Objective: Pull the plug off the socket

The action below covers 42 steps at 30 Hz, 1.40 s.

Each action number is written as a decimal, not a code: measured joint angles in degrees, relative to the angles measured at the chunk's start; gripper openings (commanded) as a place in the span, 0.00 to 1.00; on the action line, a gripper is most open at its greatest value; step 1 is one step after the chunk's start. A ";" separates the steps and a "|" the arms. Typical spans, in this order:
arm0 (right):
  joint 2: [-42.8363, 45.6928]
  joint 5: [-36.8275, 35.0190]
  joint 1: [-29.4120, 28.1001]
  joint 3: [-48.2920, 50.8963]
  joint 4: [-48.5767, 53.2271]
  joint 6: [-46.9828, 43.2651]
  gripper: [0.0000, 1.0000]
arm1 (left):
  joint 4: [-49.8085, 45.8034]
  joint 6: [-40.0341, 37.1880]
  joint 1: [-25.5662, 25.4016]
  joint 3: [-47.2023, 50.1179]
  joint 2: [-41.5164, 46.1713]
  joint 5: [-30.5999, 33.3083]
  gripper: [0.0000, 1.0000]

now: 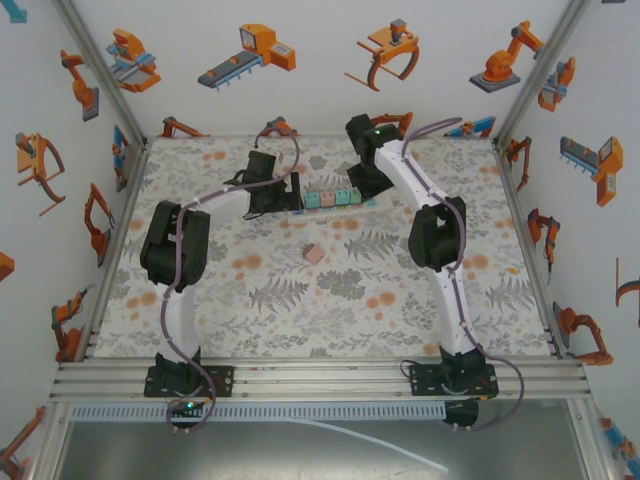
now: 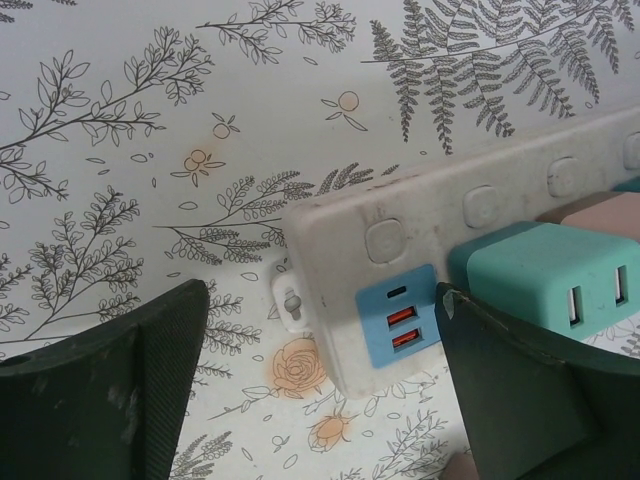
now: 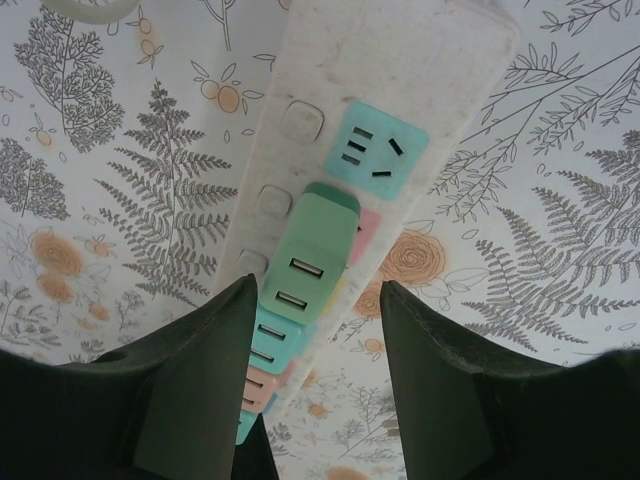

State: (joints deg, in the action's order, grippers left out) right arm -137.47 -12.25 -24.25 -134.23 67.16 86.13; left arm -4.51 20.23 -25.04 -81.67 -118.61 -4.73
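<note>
The socket (image 1: 335, 198) is a long white power strip lying at the back middle of the table, with a row of coloured cube plugs on it. My left gripper (image 2: 320, 370) is open around the strip's end (image 2: 340, 250), which has a blue USB panel (image 2: 400, 320). A teal plug (image 2: 540, 280) sits just past that gripper's right finger (image 2: 530, 400). My right gripper (image 3: 315, 300) is open above the other end, and a green plug (image 3: 315, 255) lies just ahead of its fingertips. Behind the green one come a teal plug (image 3: 270, 345) and a pink plug (image 3: 258, 385). One teal outlet (image 3: 378, 150) stands bare.
A loose pink cube (image 1: 314, 254) lies on the floral tablecloth (image 1: 330, 310) in front of the strip. White walls with robot stickers and aluminium posts enclose the table on three sides. Both arms reach to the back middle, left gripper (image 1: 285, 197) and right gripper (image 1: 365, 185) at the strip's two ends.
</note>
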 measured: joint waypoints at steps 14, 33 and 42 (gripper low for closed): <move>-0.26 0.90 0.24 2.82 -2.80 1.20 0.49 | -1.05 0.59 -0.07 -0.35 0.00 -0.46 0.71; 0.15 2.64 0.98 6.03 -6.60 4.15 0.44 | -1.09 0.55 -0.17 -0.35 0.00 -0.66 0.72; -0.09 3.85 1.25 6.51 -7.34 4.59 0.23 | -1.09 0.55 -0.44 -0.35 0.00 -0.59 0.72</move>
State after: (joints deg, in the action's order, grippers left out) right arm -137.56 -8.40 -23.00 -127.72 59.81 90.72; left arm -5.61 20.78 -25.47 -82.02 -118.61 -5.32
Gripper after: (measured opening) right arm 0.380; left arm 0.719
